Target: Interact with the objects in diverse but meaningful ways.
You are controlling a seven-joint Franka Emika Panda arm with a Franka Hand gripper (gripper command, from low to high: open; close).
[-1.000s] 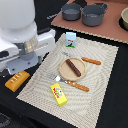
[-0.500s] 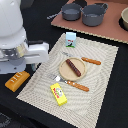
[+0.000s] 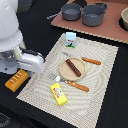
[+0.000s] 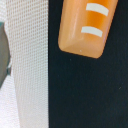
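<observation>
We cannot tell how far the claw is open: in the exterior view the white arm (image 3: 17, 52) hides it, and the wrist view shows only one finger, so nothing can be said about what it holds or touches. What we do see from the wrist is the orange-yellow ridged block (image 4: 86, 25), with two pale ridges on its face, lying on the dark counter (image 4: 85, 90) just beside the edge of the woven placemat (image 4: 30, 65).

In the exterior view that block (image 3: 16, 80) sits off the mat on the exterior view's left, partly under the arm. On the placemat (image 3: 100, 85) the brown sausage (image 3: 73, 67) lies across a round plate (image 3: 64, 73). The bright yellow rectangular box (image 3: 58, 94) rests near the mat's front edge, and the small white carton with green-blue sides (image 3: 71, 39) stands upright at the far edge. An orange-handled fork (image 3: 71, 83) lies just in front of the plate, and an orange-handled knife (image 3: 89, 60) just behind it. Two grey pots (image 3: 82, 12) stand side by side on a brown board behind.
</observation>
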